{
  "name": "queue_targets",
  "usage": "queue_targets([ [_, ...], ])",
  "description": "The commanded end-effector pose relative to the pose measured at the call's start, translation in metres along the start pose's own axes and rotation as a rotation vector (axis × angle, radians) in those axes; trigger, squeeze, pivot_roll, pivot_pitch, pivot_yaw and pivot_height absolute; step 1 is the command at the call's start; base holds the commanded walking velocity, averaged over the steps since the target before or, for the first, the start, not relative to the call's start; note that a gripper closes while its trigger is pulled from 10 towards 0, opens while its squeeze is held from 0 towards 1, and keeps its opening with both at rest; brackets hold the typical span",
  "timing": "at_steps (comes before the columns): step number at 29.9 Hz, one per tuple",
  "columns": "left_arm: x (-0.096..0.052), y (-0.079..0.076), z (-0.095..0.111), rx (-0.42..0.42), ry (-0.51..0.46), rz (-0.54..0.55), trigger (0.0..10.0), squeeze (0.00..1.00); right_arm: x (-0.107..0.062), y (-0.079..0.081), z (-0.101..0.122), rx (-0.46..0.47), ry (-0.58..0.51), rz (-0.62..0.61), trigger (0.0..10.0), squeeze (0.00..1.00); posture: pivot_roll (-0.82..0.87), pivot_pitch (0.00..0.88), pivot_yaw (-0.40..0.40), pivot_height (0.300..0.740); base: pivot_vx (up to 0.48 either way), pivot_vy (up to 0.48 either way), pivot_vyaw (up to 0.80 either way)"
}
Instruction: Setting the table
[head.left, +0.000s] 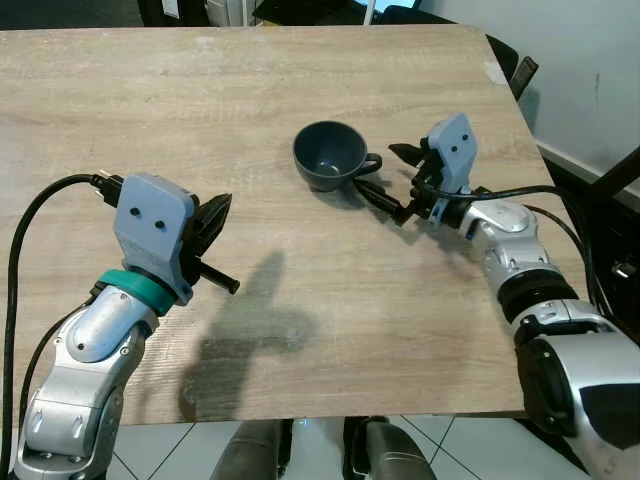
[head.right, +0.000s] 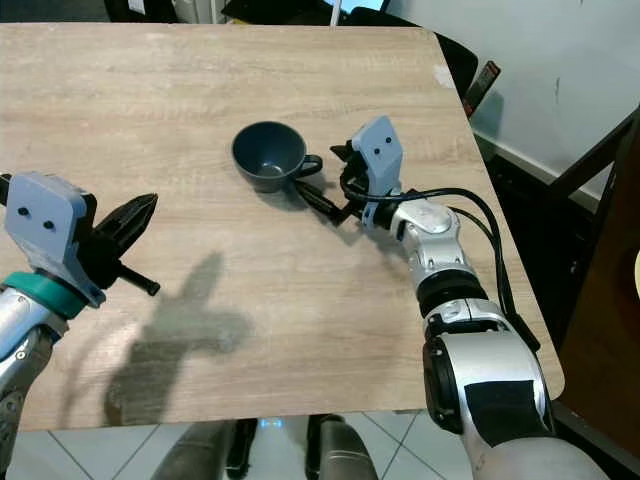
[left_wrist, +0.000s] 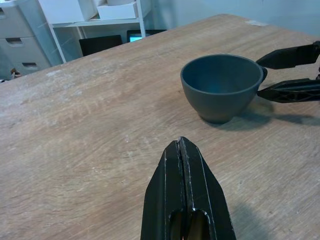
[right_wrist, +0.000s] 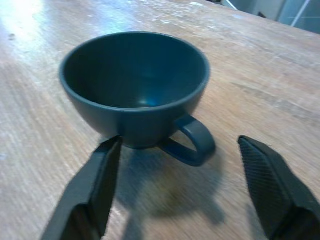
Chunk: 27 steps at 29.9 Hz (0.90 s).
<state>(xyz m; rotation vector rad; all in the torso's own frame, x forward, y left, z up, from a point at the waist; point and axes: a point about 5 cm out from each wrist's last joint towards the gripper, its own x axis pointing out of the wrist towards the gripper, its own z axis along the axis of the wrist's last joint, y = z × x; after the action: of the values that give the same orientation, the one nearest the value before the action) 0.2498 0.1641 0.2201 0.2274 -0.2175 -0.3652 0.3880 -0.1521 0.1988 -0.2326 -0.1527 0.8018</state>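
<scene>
White shelving (left_wrist: 95, 20) and grey drawers (left_wrist: 20, 35) stand beyond the table.

Surface: wooden table (head.left: 250, 110), pale grain, light-toned, round-cornered, worn whitish patch near the far right corner.
Item on surface: one dark blue-grey cup (head.left: 330, 155), upright, empty, handle turned toward the right edge.
Position of item: right of centre, in the far half of the tabletop, well in from every edge.
Marks on surface: soft shadows cast across the near middle and just beside the cup.
Beneath near edge: pale tiled floor (head.left: 470, 445).
</scene>
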Motion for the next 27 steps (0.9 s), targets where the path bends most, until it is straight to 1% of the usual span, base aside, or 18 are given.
queue_targets([
  [1, -0.002, -0.004, -0.004, -0.014, 0.017, -0.006, 10.0, 0.00, 0.000, 0.003, -0.004, 0.025, 0.001, 0.015, 2.9, 0.00, 0.24, 0.188, 0.031, 0.740, 0.000, 0.000, 0.00],
  [4, -0.002, -0.004, -0.004, -0.015, 0.018, -0.006, 10.0, 0.00, -0.001, 0.002, -0.004, 0.027, -0.001, 0.014, 2.9, 0.00, 0.24, 0.188, 0.031, 0.740, 0.000, 0.000, 0.00],
  [5, -0.001, -0.004, -0.004, -0.016, 0.017, -0.007, 10.0, 0.00, -0.001, 0.002, -0.004, 0.030, -0.005, 0.009, 0.0, 0.00, 0.24, 0.185, 0.032, 0.740, 0.000, 0.000, 0.00],
  [11, 0.003, -0.005, -0.005, -0.019, 0.015, -0.008, 10.0, 0.00, -0.004, 0.000, -0.004, 0.047, -0.018, 0.015, 0.0, 0.00, 0.22, 0.179, 0.035, 0.740, 0.000, 0.000, 0.00],
  [16, 0.009, -0.008, -0.007, -0.028, 0.009, -0.023, 10.0, 0.00, -0.006, 0.003, -0.005, 0.051, -0.041, 0.043, 0.0, 0.00, 0.20, 0.158, 0.047, 0.740, 0.000, 0.000, 0.00],
  [18, 0.014, -0.013, -0.008, -0.046, 0.001, -0.045, 10.0, 0.00, -0.010, 0.007, -0.008, 0.058, -0.065, 0.060, 0.0, 0.00, 0.16, 0.128, 0.059, 0.740, 0.000, 0.000, 0.00],
  [19, 0.014, -0.013, -0.008, -0.046, 0.001, -0.045, 10.0, 0.00, -0.010, 0.007, -0.008, 0.058, -0.065, 0.060, 0.0, 0.00, 0.16, 0.128, 0.059, 0.740, 0.000, 0.000, 0.00],
  [22, 0.020, -0.017, -0.012, -0.056, 0.000, -0.064, 10.0, 0.00, -0.015, 0.011, -0.011, 0.073, -0.096, 0.059, 0.0, 0.00, 0.13, 0.125, 0.057, 0.740, 0.000, 0.000, 0.00],
  [23, 0.020, -0.017, -0.012, -0.056, 0.000, -0.064, 10.0, 0.00, -0.015, 0.011, -0.011, 0.073, -0.096, 0.059, 0.0, 0.00, 0.13, 0.125, 0.057, 0.740, 0.000, 0.000, 0.00],
  [27, 0.028, -0.019, -0.011, -0.065, -0.012, -0.077, 10.0, 0.00, -0.023, 0.015, -0.013, 0.082, -0.133, 0.057, 0.0, 0.00, 0.11, 0.119, 0.068, 0.740, 0.000, 0.000, 0.00],
])
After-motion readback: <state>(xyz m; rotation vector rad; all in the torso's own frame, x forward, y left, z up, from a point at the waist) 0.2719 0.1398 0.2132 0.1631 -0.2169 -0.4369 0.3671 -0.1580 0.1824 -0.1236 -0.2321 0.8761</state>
